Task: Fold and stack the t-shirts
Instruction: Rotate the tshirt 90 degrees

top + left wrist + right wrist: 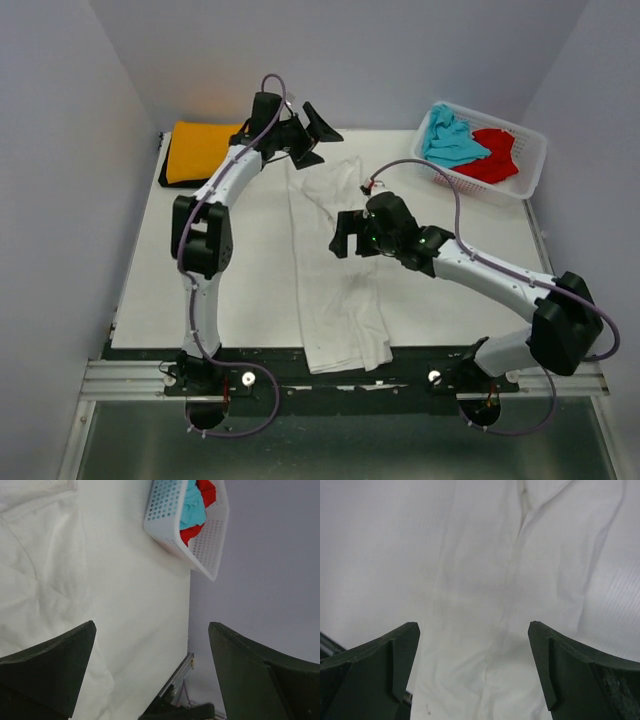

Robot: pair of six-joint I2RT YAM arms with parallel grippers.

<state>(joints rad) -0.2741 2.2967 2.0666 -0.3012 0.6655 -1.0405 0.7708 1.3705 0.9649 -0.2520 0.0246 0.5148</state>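
A white t-shirt [335,290] [40,570] [510,580] lies as a long narrow strip down the middle of the table, its near end reaching the front edge. My left gripper [312,138] [151,625] hangs open above the strip's far end, holding nothing. My right gripper [340,233] [474,625] hovers open over the strip's middle, near its right edge, also empty. An orange-yellow t-shirt [200,150] lies folded at the back left, on a black t-shirt [167,160] that shows only as a dark edge. A turquoise t-shirt [450,140] [192,507] and a red t-shirt [495,155] [207,490] lie crumpled in the basket.
The white lattice basket [535,165] [165,500] stands at the back right corner, close to the right wall. Grey walls close in the table on the left, back and right. A metal rail [340,380] runs along the front edge.
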